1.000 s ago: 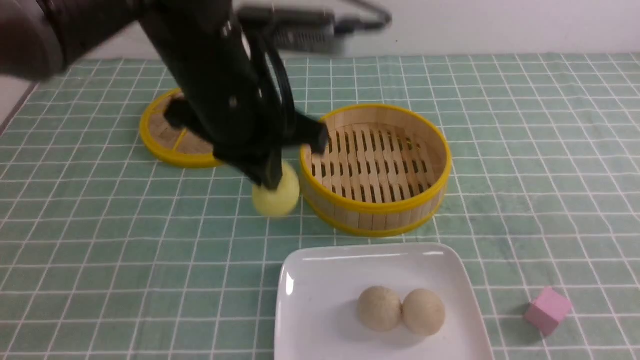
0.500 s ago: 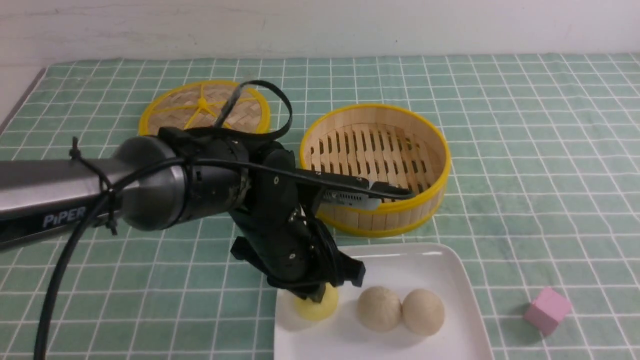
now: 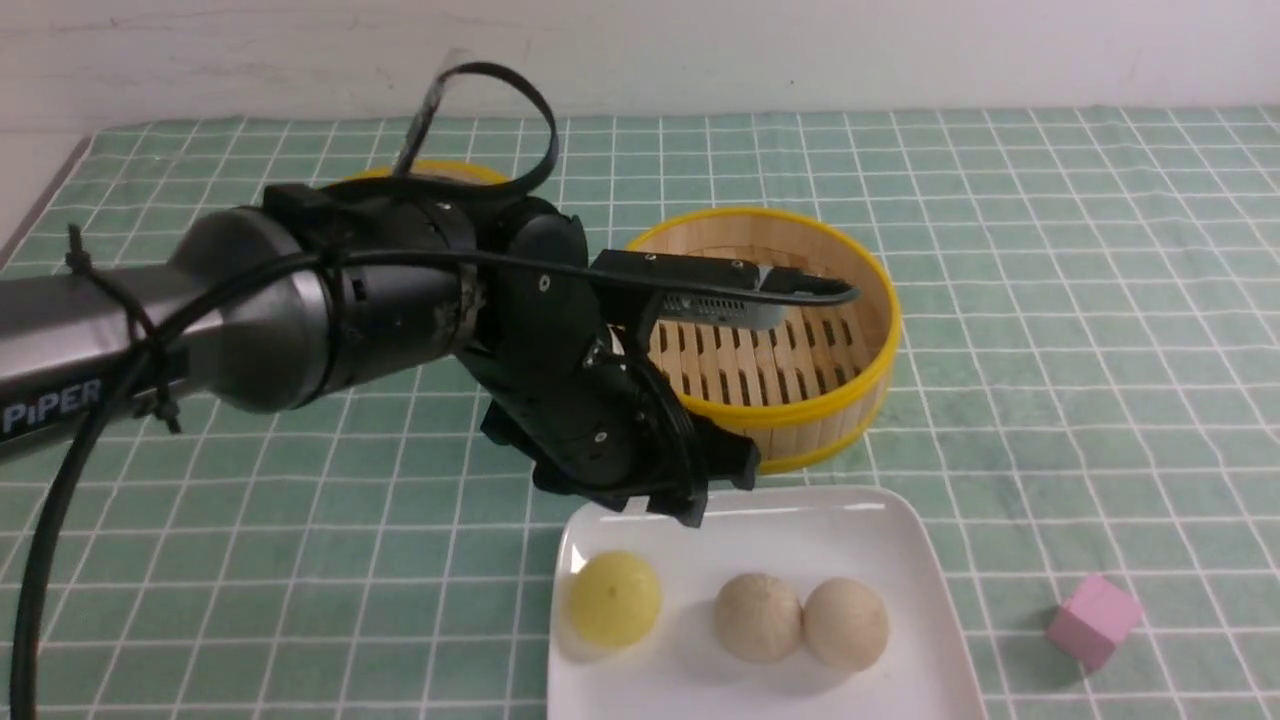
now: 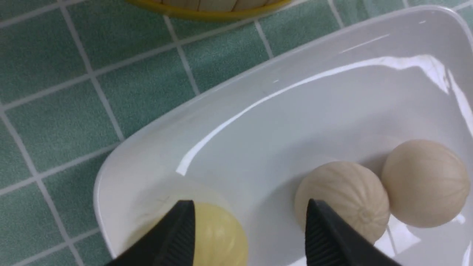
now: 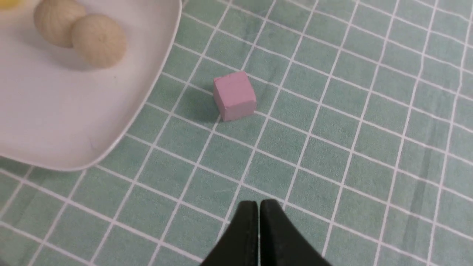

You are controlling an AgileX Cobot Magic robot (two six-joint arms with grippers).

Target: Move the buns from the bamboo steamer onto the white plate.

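White plate (image 3: 905, 535), three buns (image 3: 758, 617) aboard.
Yellow bun (image 3: 614, 598) loose; left gripper (image 4: 250, 208) above, jaws spread; right gripper (image 5: 258, 208) pinched together, holding nothing.

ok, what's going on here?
The left gripper hangs open over the white plate, holding nothing. The pale yellow bun sits on the plate, apart from two beige buns that touch each other. No bun shows in the bamboo steamer. The right gripper is shut, over the cloth near a pink cube.
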